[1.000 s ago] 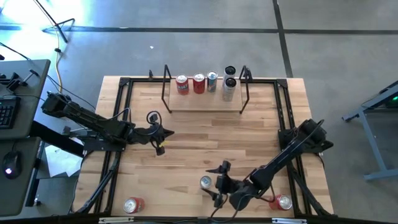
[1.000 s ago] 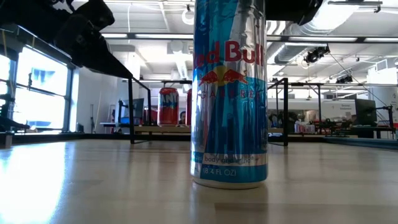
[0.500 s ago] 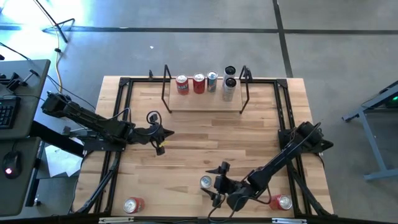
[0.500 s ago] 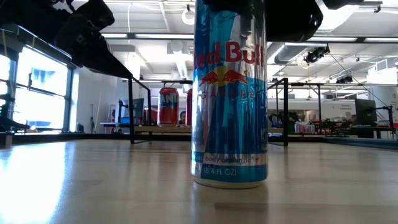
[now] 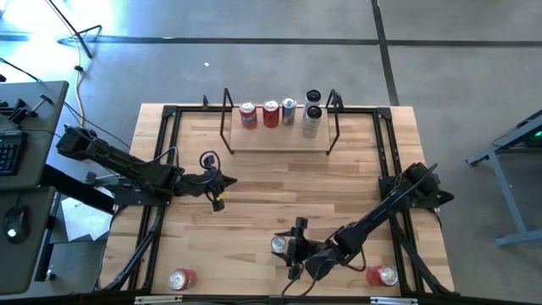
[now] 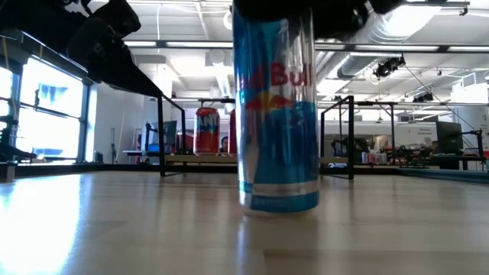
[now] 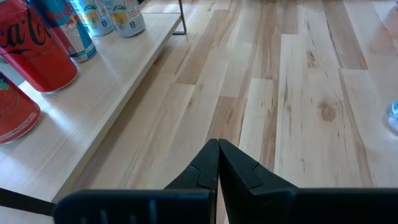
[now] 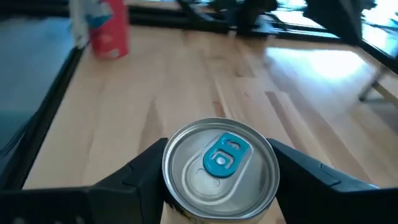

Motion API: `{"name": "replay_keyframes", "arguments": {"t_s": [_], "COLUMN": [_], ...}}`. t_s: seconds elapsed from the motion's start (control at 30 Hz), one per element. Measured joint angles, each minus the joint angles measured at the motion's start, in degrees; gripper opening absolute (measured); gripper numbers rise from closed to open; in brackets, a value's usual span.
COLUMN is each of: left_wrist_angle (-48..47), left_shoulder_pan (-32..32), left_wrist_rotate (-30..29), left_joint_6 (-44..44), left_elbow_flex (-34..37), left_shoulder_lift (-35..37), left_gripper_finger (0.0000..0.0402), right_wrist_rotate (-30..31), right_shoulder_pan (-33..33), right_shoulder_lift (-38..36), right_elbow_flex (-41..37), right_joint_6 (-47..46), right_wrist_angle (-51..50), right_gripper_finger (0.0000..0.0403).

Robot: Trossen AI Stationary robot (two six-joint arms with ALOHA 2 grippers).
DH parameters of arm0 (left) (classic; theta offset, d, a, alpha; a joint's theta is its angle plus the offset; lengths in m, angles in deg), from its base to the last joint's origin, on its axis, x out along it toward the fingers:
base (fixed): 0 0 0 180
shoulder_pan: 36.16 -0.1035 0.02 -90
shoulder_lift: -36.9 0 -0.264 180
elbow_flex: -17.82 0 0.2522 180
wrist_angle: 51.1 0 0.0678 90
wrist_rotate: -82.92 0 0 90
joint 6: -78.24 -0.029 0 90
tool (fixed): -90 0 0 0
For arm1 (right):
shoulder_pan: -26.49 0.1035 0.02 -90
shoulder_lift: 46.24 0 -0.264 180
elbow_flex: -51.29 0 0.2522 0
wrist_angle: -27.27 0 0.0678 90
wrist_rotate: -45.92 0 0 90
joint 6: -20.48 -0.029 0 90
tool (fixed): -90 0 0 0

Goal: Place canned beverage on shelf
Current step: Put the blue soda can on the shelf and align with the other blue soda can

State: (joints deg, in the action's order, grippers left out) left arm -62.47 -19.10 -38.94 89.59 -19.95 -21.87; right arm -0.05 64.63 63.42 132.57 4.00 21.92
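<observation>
A blue-and-silver canned beverage (image 5: 278,245) stands upright near the table's near edge, and my right gripper (image 5: 284,246) is shut on its top end. It fills the low view (image 6: 279,114) and shows from above in the right wrist view (image 8: 221,162). The shelf (image 5: 279,142), a low light-wood board with black rod ends, stands at the far edge with several cans on it. My left gripper (image 5: 227,180) is shut and bare above the table's left middle; its closed fingers (image 7: 217,158) point toward the table's right. My right gripper pinches the can's upper wall (image 8: 177,208), just under the rim, between its two fingers (image 8: 140,174), one on each side. The fingers come from the table's right, slanting slightly down. The can stays upright. Whether its base is off the table I cannot tell.
A red can (image 5: 181,279) lies at the near left corner and another red can (image 5: 385,275) at the near right, beside my right arm. Black frame rails (image 5: 165,169) run along the table's left and right sides. Bare wood lies between the held can and the shelf.
My right gripper has moved a little toward the table's left, onto the can, and has rolled slightly. In the low view the can has shifted a little to the left and looks slightly smaller and blurred, still upright.
</observation>
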Motion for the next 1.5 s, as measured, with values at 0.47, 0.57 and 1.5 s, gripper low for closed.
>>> {"name": "replay_keyframes", "arguments": {"t_s": [0.47, 0.57, 1.5], "left_wrist_angle": [-0.4, -0.5, 1.0], "left_shoulder_pan": [0.0, 0.1, 0.1], "left_wrist_rotate": [1.7, 1.7, 1.7], "left_joint_6": [0.0, 0.0, -5.1], "left_elbow_flex": [0.0, 0.0, 0.0], "left_shoulder_lift": [0.0, 0.0, 0.0], "left_gripper_finger": [0.0001, 0.0001, 0.0000], "right_wrist_rotate": [-21.5, -29.3, -66.9], "right_shoulder_pan": [-19.4, -28.4, -68.5], "right_shoulder_lift": [-21.9, -25.7, -15.4], "right_elbow_flex": [0.0, 0.0, 0.0], "right_joint_6": [28.4, 33.7, 44.7], "right_wrist_angle": [-13.9, -15.6, -14.0], "right_gripper_finger": [0.0221, 0.0221, 0.0221]}}
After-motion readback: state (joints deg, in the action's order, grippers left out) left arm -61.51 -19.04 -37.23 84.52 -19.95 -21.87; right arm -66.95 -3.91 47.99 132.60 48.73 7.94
